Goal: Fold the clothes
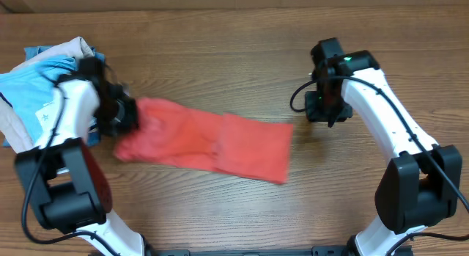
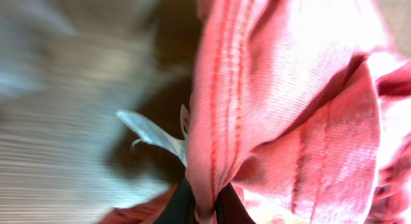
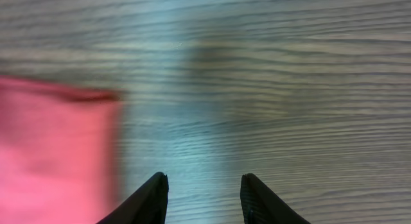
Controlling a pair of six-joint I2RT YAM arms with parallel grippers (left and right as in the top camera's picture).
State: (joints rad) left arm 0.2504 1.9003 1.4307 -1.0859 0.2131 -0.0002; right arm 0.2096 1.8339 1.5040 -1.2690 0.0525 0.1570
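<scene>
My left gripper [image 1: 121, 113] has its jaws pinched tight on a stitched edge of the red T-shirt [image 1: 212, 142], just beside the pile of clothes [image 1: 33, 83]. The shirt stretches away from that pile. Past its far end, my right gripper [image 3: 204, 198] hangs part-open and empty.

A wooden table [image 1: 220, 58] fills the overhead view, mid-brown, its grain running from 9 o'clock to 3 o'clock. Along the 12 o'clock edge lies 1 paler strip [image 1: 234, 1]; whether it is the table's far edge cannot be told. The light is even and the shadows are soft. In the right wrist view a pale bluish sheen [image 3: 186, 121] crosses the wood near the centre. In the left wrist view the wood is blurred at 9 o'clock, with 1 dark shadow [image 2: 160, 115] on it.
</scene>
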